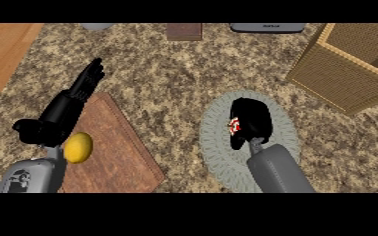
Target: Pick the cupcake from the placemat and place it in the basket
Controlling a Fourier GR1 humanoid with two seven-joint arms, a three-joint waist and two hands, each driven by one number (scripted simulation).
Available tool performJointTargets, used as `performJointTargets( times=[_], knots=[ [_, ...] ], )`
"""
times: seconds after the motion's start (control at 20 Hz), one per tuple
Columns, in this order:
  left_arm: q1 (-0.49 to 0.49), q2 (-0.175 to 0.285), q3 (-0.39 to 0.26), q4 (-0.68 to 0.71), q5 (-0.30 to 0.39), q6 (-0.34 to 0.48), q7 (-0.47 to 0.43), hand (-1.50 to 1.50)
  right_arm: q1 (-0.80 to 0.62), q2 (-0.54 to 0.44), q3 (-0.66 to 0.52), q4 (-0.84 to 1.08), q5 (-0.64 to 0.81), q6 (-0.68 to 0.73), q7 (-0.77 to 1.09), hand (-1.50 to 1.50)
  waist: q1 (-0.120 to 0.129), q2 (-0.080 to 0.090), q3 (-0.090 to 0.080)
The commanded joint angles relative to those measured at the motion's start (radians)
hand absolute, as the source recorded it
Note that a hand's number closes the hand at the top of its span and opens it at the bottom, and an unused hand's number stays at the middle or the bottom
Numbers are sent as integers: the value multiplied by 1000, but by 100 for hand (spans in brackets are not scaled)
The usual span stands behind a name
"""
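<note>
Right hand (251, 121) is curled round the cupcake (235, 125) over the round placemat (214, 152), well apart from the basket (336, 72). Left hand (63, 112) rests open, fingers straight, near a lemon (77, 147)

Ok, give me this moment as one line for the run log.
right hand: curled round cupcake, over placemat | left hand: open, resting at left | basket: upper right, no cupcake yet

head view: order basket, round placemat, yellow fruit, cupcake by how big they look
basket and round placemat: alike, basket cut off at the edge
yellow fruit
cupcake, mostly hidden by right hand: unsure
</note>
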Motion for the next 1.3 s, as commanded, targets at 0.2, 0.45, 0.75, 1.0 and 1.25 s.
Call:
performJointTargets(
  times=[0.2,0.45,0.75,1.0,1.25],
  knots=[
    [33,-36,-52,-37,-36,16,7,0,-93,16,61,-21,-242,-287,158,150,12,0,4],
    [4,-30,-20,2,-20,22,10,0,-141,16,105,-256,-246,-437,203,150,-10,-7,3],
    [49,-24,-21,-53,-16,14,25,0,-210,16,131,-518,-105,-382,439,150,-19,-10,1],
    [29,-9,4,-50,19,-13,42,0,-302,16,88,-616,-8,-219,637,150,-14,-6,1],
    [32,-62,-45,-29,-47,42,19,0,-358,-7,-42,-557,43,-120,608,150,-12,-3,1]
  ],
)
